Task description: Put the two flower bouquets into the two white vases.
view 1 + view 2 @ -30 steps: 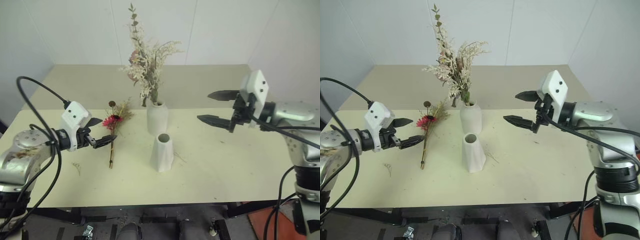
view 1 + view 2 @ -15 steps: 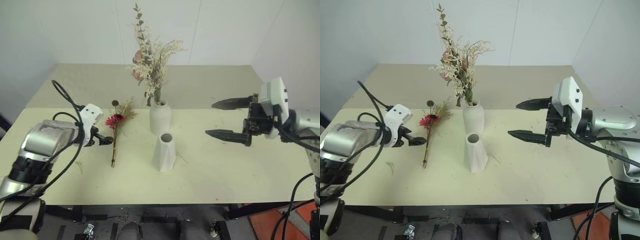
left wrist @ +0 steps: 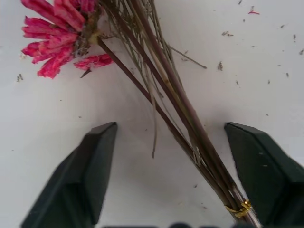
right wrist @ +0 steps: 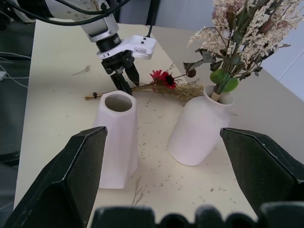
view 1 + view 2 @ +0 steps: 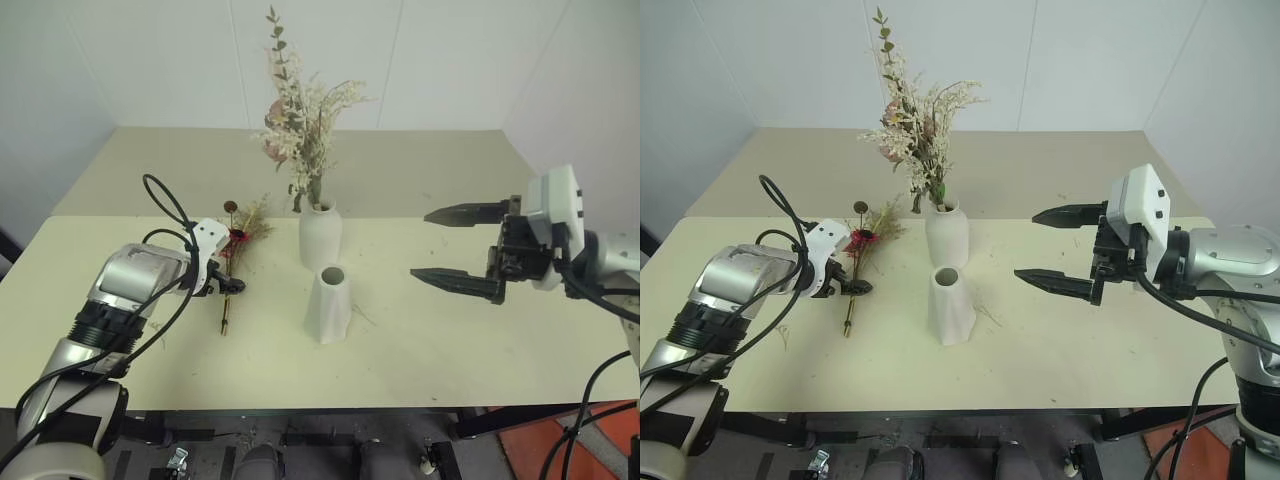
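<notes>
The thinner bouquet (image 5: 238, 238), with a magenta flower and tan grasses, lies flat on the table left of the vases. My left gripper (image 5: 226, 285) is down at its stems (image 3: 167, 92), open, one finger (image 3: 95, 164) on each side and neither touching. The fuller bouquet (image 5: 300, 120) stands upright in the rounded white vase (image 5: 320, 237). In front of it stands the cone-shaped white vase (image 5: 328, 303), with nothing in its mouth. To the right of both vases my right gripper (image 5: 421, 244) hovers above the table, wide open and holding nothing.
The cream table (image 5: 460, 340) carries small plant crumbs around the vases. A second table (image 5: 420, 170) stands behind it against the white wall. The thin bouquet's stems are bound by a gold tie (image 3: 237, 208) near their cut end.
My left gripper has come down and forward to the thin bouquet and now straddles its stems, with its fingers somewhat closer together. The right gripper has drawn back from the vases.
</notes>
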